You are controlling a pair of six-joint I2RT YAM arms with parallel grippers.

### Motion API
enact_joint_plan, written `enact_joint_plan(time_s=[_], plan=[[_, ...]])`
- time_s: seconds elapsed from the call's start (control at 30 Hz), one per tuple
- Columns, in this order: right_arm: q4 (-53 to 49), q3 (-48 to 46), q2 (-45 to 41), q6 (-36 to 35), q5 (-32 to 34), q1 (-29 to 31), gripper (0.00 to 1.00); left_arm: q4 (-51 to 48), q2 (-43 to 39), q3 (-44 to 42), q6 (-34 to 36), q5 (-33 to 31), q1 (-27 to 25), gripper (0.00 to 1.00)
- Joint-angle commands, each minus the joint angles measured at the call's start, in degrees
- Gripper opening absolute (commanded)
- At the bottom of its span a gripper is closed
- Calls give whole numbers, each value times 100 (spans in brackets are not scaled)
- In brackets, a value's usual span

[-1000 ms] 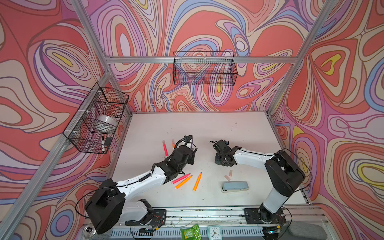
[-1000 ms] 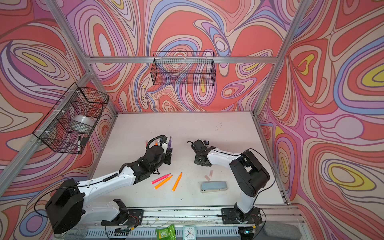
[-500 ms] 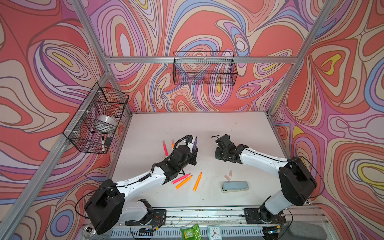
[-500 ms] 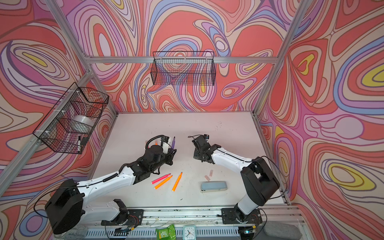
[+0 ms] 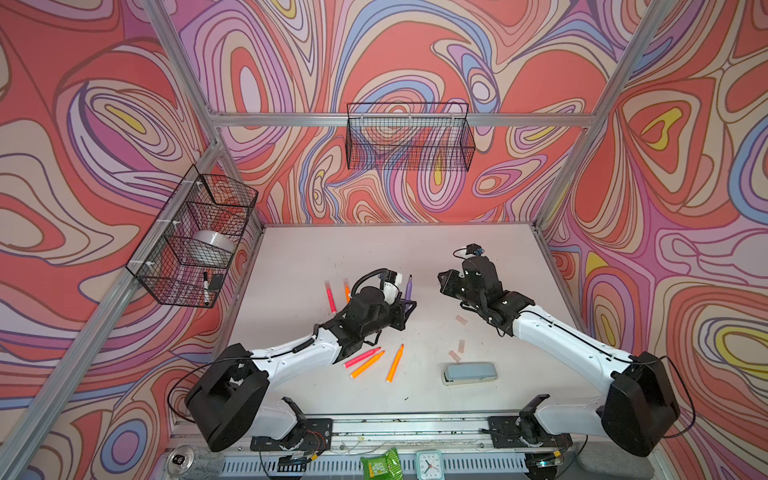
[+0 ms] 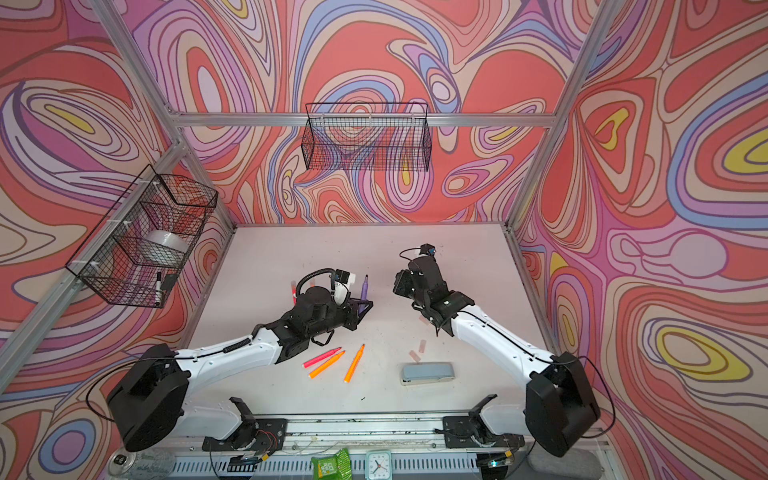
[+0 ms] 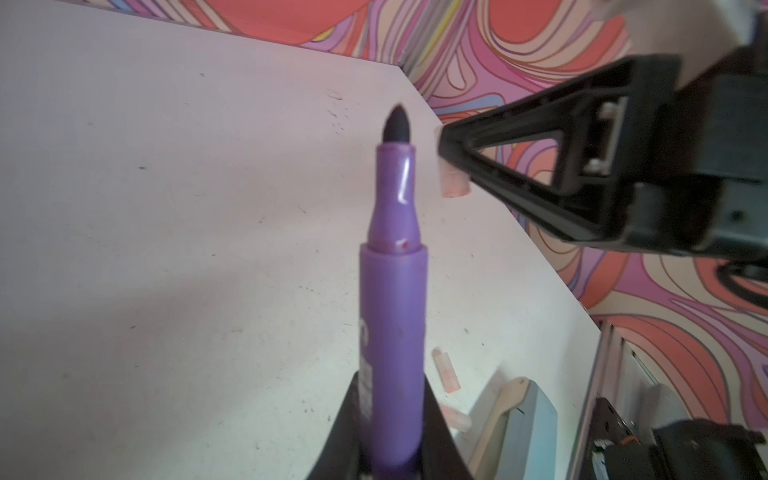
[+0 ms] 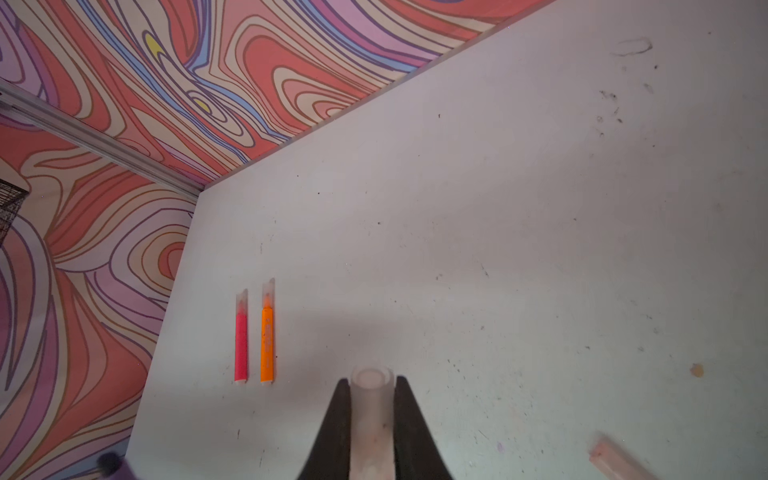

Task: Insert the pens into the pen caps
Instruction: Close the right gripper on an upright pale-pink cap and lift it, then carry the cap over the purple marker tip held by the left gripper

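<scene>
On the table (image 5: 374, 249) the two arms meet near the middle without touching. The stapler (image 5: 469, 372) lies toward their bases, with three loose pens (image 5: 368, 364) to its left and two capped pens (image 8: 241, 340) farther back. The left gripper (image 5: 409, 306) is clamped on the lower barrel of the purple pen (image 7: 392, 291), which stands nearly upright with its bare tip pointing up and away from the fingers. The right gripper (image 8: 372, 384) reaches in from the pen's right, pinched on a cap (image 7: 454, 183) whose open mouth shows past its fingertips. In the left wrist view the cap hangs just beside the tip, not touching. Its axis seems to run alongside the pen's rather than in line with it, so I judge the mouth must be shifted across onto the tip. Spare caps (image 5: 461, 319) lie near the stapler.
</scene>
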Motion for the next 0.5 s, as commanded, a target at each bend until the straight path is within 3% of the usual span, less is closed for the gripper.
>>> enact_joint_plan(time_s=[0.0, 0.47], plan=[[620, -328, -201, 107, -457, -141, 3, 311, 114, 56, 510, 588, -2, 0], [1430, -1018, -804, 401, -883, -323, 0, -694, 950, 843, 530, 393, -267, 0]])
